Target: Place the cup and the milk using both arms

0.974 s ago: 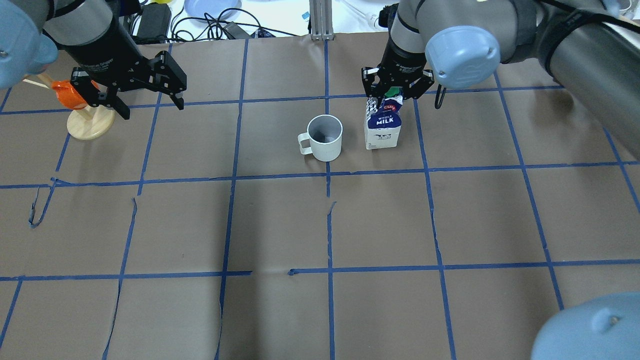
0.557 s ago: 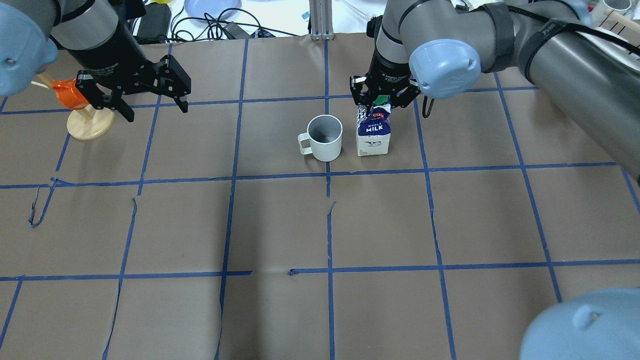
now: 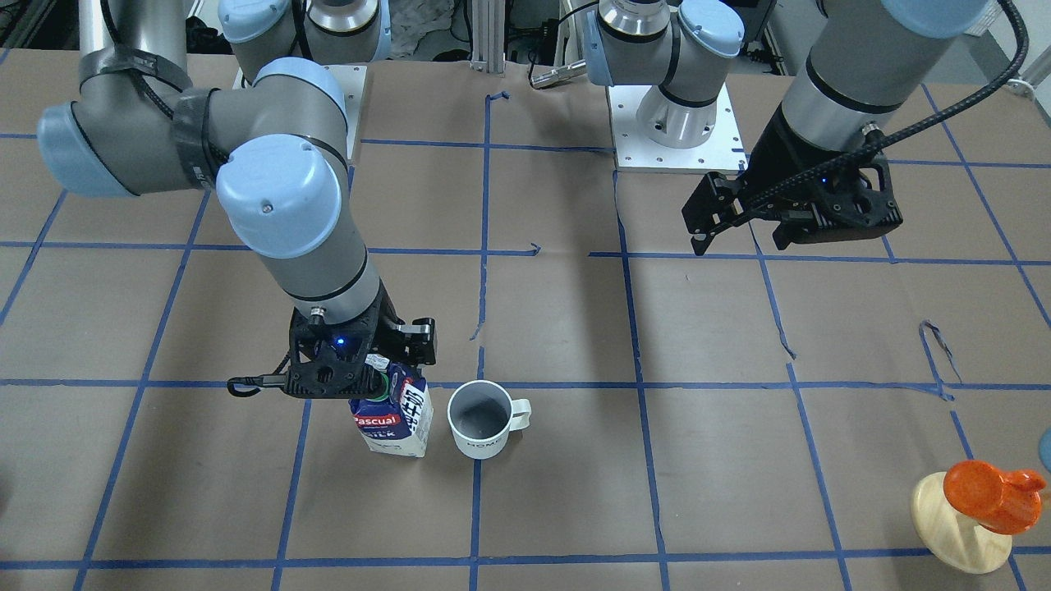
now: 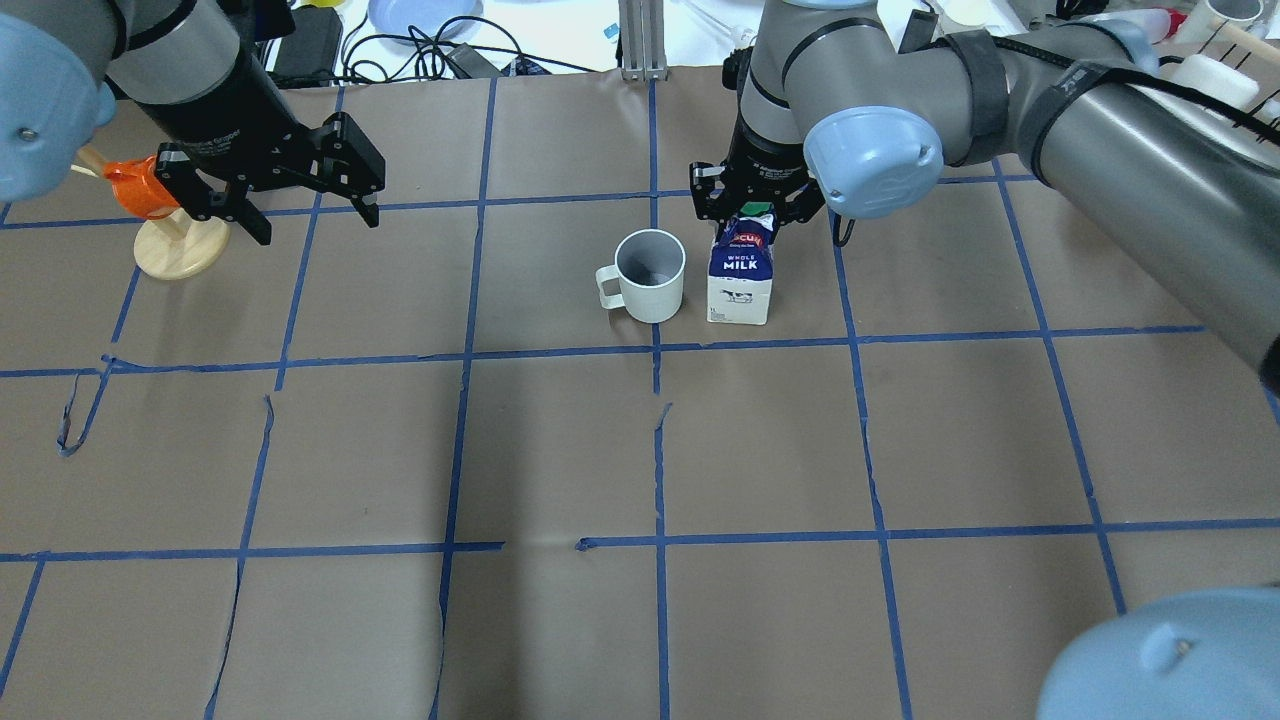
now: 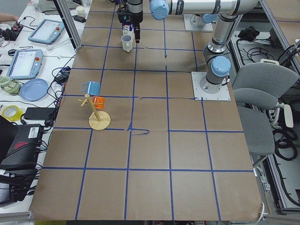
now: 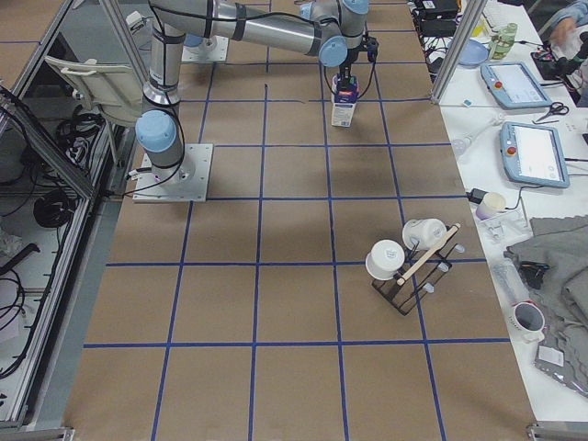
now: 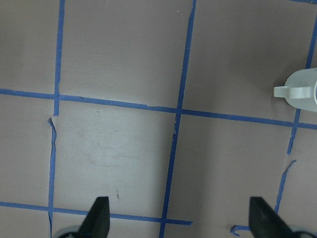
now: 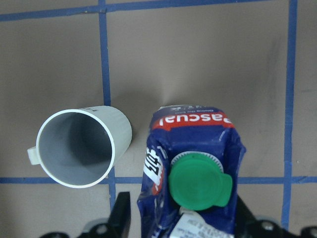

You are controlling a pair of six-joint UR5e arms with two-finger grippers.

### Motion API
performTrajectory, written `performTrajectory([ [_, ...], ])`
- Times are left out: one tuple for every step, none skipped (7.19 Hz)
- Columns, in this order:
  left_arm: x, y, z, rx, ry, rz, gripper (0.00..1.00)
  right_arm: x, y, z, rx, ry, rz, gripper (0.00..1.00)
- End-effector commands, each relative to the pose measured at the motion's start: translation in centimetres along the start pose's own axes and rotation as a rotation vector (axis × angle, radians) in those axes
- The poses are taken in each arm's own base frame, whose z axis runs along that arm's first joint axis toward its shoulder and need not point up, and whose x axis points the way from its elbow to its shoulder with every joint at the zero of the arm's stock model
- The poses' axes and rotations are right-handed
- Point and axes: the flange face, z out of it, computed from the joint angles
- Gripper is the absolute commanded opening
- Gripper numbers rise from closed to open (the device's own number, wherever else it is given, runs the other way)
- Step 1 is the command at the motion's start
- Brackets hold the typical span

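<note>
The white cup (image 4: 652,275) with a grey inside stands upright near the table's middle, handle toward the left. The dark-blue and white milk carton (image 4: 740,280) stands upright just right of it, a small gap between them. My right gripper (image 4: 755,205) is opening at the carton's gable top. In the right wrist view the green cap (image 8: 198,181) sits between the jaws, with the cup (image 8: 79,148) beside it. I cannot tell whether the carton's base touches the paper. My left gripper (image 4: 290,190) is open and empty, hovering at the far left. The left wrist view shows the cup's handle (image 7: 299,91) and part of its body.
An orange object on a pale wooden disc (image 4: 165,215) stands just left of my left gripper. Blue tape lines cross the brown paper. Cables and a blue plate (image 4: 425,15) lie beyond the far edge. A rack with white mugs (image 6: 413,262) stands on the robot's right.
My right gripper has carried the milk carton leftward, close beside the cup. My left gripper has shifted slightly to the right and stayed open.
</note>
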Motion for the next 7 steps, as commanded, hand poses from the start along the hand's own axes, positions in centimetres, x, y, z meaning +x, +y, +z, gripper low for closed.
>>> performTrajectory([
  [0.0, 0.0, 0.0, 0.001, 0.0, -0.001, 1.0, 1.3, 1.5, -6.8, 0.034, 0.001, 0.009, 1.0],
  [0.0, -0.1, 0.1, 0.002, 0.0, -0.002, 1.0, 2.6, 2.9, -10.0, 0.011, 0.036, 0.025, 1.0],
  [0.0, -0.1, 0.1, 0.003, -0.001, -0.004, 1.0, 4.2, 3.8, -12.0, -0.009, 0.113, 0.025, 1.0],
  [-0.1, -0.1, 0.1, 0.003, -0.003, -0.005, 1.0, 4.3, 5.6, -14.0, -0.03, 0.123, 0.017, 1.0],
  [-0.2, -0.1, -0.1, 0.007, -0.003, -0.007, 1.0, 4.2, 6.5, -15.5, -0.013, 0.119, 0.011, 1.0],
  [-0.5, -0.1, -0.2, 0.008, -0.004, -0.011, 1.0, 4.2, 6.8, -15.3, -0.018, 0.116, 0.013, 1.0],
  [-0.9, -0.2, -0.3, 0.011, -0.007, -0.019, 1.0, 3.7, 7.0, -15.3, -0.017, 0.113, 0.006, 1.0],
])
